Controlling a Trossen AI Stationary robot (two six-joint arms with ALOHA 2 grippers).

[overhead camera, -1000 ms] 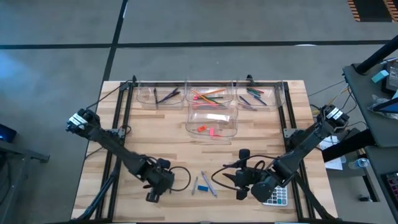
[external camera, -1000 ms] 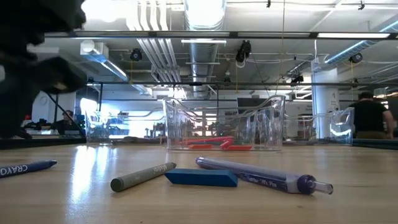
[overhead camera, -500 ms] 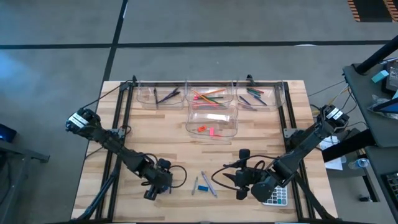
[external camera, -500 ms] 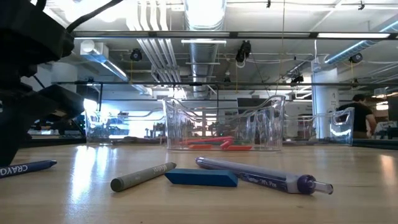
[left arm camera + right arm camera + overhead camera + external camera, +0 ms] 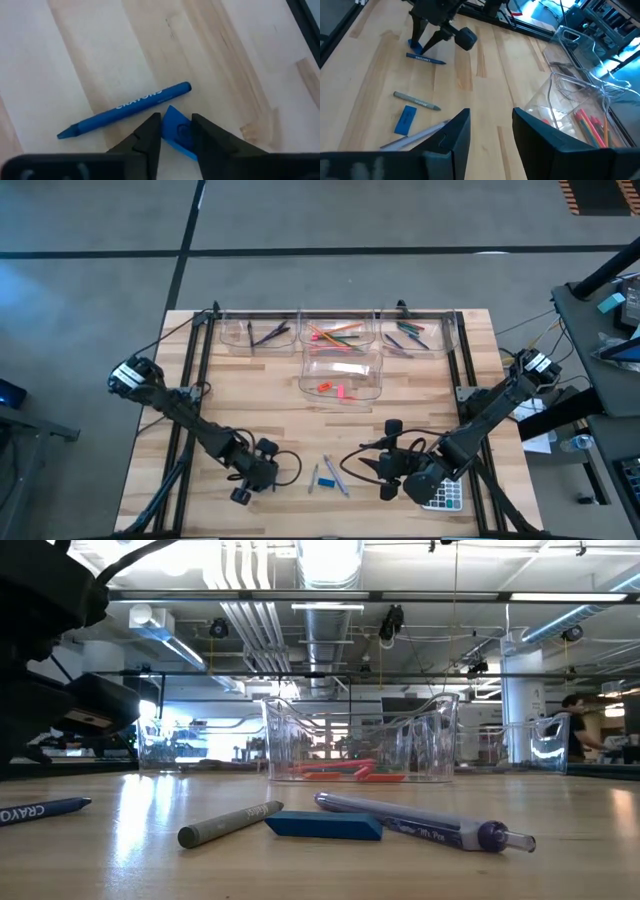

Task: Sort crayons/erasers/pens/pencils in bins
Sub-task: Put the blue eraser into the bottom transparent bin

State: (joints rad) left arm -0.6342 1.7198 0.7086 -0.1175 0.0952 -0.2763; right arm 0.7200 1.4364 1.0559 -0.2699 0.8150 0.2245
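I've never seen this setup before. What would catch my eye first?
Near the table's front-left, the left end effector closes around a blue eraser beside a blue crayon. At front centre lie a grey crayon, another blue eraser and a pen. Four clear bins stand at the back.

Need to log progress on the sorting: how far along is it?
Mostly done: the bins already hold pens, pencils, crayons and pink erasers. In hand: the left pincer is down over a blue eraser, its fingers on either side, beside a blue crayon. Left on the table: a grey crayon, another blue eraser and a pen. The right pincer waits open.
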